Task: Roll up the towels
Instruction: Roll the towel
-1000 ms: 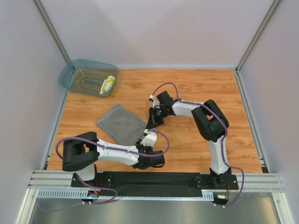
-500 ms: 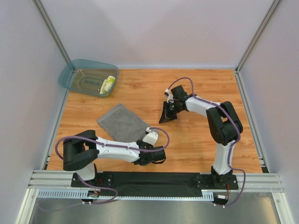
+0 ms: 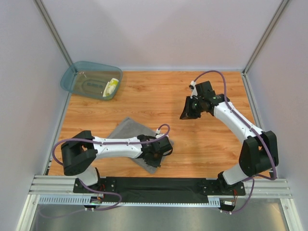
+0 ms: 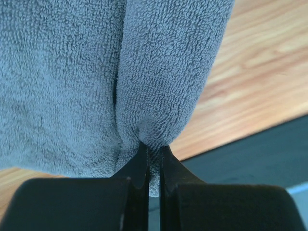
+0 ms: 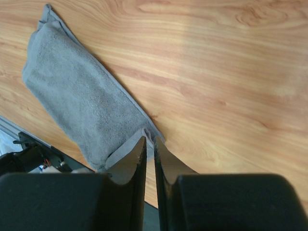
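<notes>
- Covering the middle of the grey towel (image 3: 126,131) in the top view, the left arm (image 3: 118,147) leaves only the far-left part and a near corner showing.
- From the left wrist, the grey towel (image 4: 72,72) fills most of the picture and runs off the top and left edges, so its outline cannot be read there.
- The yellow-and-white cloth (image 3: 111,87) shows small from above, and its pattern is hard to make out.
- The grey towel is plain looped terry, lying on the near left-centre of the wooden table (image 3: 202,149).
- From the right wrist, the grey towel (image 5: 82,101) looks like a long folded strip with a hemmed edge.
- The left gripper (image 4: 153,150) pinches a bulging fold at the towel's end, its fingers pressed onto the terry.
- The right gripper (image 3: 186,112) hangs over the far right of the table, well apart from the towel.
- Its fingers (image 5: 137,159) are drawn almost together, with only a thin slit and nothing between them.
- The yellow-and-white cloth lies in the right end of the teal tub (image 3: 66,81), at the far left corner.
- Counted: two cloths, one tub, two arms.
</notes>
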`<state>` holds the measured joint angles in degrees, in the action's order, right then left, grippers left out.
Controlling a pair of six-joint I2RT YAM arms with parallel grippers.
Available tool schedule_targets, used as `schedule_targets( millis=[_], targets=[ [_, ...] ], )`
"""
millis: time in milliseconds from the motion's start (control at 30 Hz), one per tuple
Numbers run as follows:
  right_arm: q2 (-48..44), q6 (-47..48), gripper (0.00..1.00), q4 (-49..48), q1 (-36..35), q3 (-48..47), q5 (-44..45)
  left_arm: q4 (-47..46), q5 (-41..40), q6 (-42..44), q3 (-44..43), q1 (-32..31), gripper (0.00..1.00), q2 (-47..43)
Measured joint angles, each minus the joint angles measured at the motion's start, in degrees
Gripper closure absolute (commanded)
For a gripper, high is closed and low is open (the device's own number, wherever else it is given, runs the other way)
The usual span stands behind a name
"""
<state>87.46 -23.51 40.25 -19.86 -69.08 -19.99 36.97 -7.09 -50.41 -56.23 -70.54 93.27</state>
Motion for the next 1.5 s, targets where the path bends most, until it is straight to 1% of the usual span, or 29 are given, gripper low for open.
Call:
schedule_targets(
  millis=[167, 367, 467, 500, 600, 767, 933, 1067, 1100, 1200, 1300, 1500],
  targets=[
    [-4.9, 0.0, 0.81, 3.0, 0.8, 3.5, 0.6, -9.7, 13.5, -0.9, 4.5, 4.2, 1.0, -3.4],
    [-9.0, -0.4, 0.78, 3.7, 0.8, 7.8, -1.8, -20.0, 23.6, -4.4, 11.0, 9.8, 1.0, -7.4],
    [-11.2, -1.2, 0.71, 3.1, 0.8, 10.5, -4.5, -26.4, 27.4, -7.1, 16.0, 12.3, 1.0, -9.9],
    [-12.2, -1.6, 0.65, 2.9, 0.6, 11.6, -5.7, -28.3, 28.6, -8.3, 17.8, 13.2, 1.0, -10.8],
    [-14.8, -3.1, 0.58, 0.8, -0.6, 15.1, -8.8, -35.7, 31.8, -11.9, 23.6, 15.9, 1.0, -12.6],
    [-16.1, -6.3, 0.55, -5.0, -5.4, 20.2, -11.8, -46.6, 36.7, -17.8, 31.3, 19.8, 1.0, -13.5],
    [-15.5, -9.0, 0.55, -10.7, -10.1, 24.9, -12.4, -57.0, 41.8, -23.0, 36.4, 23.4, 1.0, -11.4],
    [-14.8, -10.8, 0.52, -15.3, -12.7, 27.8, -12.4, -60.4, 44.4, -24.6, 37.4, 25.4, 1.0, -10.1],
    [-14.5, -11.2, 0.48, -16.6, -13.0, 28.4, -12.4, -60.7, 44.8, -24.8, 37.6, 25.8, 1.0, -10.0],
    [-13.4, -11.9, 0.39, -20.1, -13.7, 30.1, -12.4, -61.0, 45.7, -24.9, 37.9, 27.1, 1.0, -10.0],
    [-11.4, -12.6, 0.37, -23.5, -14.3, 31.3, -12.4, -60.9, 46.3, -24.8, 38.1, 28.2, 1.0, -10.0],
    [-5.8, -13.6, 0.36, -29.7, -14.8, 32.2, -12.5, -61.1, 47.7, -24.7, 39.1, 29.9, 1.0, -10.0]
  ],
)
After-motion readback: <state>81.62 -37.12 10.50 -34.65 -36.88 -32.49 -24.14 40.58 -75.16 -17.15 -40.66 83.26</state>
